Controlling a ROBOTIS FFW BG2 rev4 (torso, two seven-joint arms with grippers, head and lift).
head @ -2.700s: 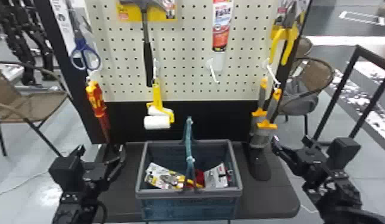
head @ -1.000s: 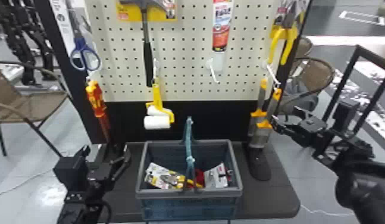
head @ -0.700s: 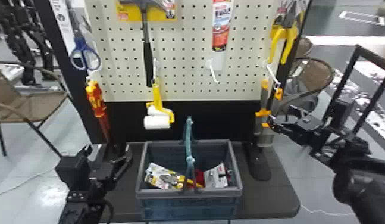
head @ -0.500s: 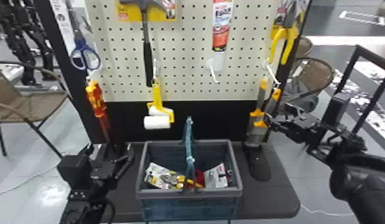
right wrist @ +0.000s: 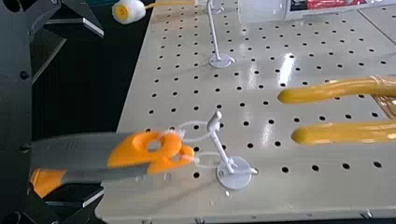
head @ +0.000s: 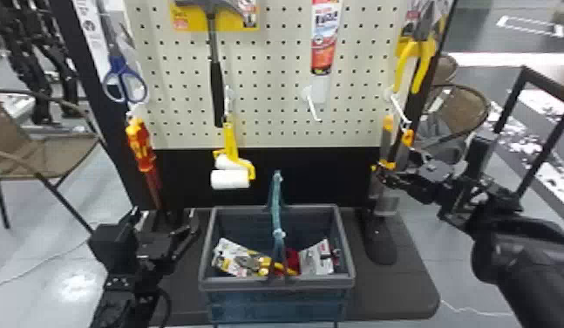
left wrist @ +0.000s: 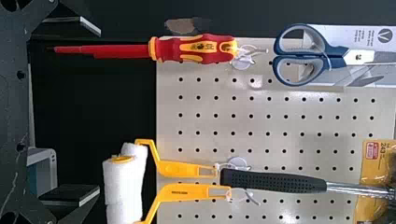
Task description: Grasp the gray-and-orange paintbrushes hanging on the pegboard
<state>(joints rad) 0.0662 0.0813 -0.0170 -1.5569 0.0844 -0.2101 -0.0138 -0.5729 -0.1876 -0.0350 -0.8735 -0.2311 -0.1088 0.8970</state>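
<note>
Two gray-and-orange paintbrushes (head: 387,146) hang from a hook at the pegboard's lower right, bristles down. At their orange collars is my right gripper (head: 392,170), open. In the right wrist view, the brush handles (right wrist: 84,151) extend between the spread fingers of my right gripper (right wrist: 95,113), nearer one finger; their orange ends are looped on the white hook (right wrist: 217,140). Contact with the fingers cannot be told. My left gripper (head: 165,220) stays parked left of the basket; in the left wrist view, my left gripper (left wrist: 93,111) is open with nothing held.
A gray basket (head: 344,244) with packaged items stands on the dark base (head: 394,296). Around the brushes hang yellow-handled pliers (head: 413,63) above and a paint roller (head: 230,179) farther left. A red screwdriver (head: 141,146) and blue scissors (head: 124,83) hang at left.
My right gripper has come from the lower right up and inward to the brushes. The brushes have swung and turned on their hook. The left gripper has shifted slightly right.
</note>
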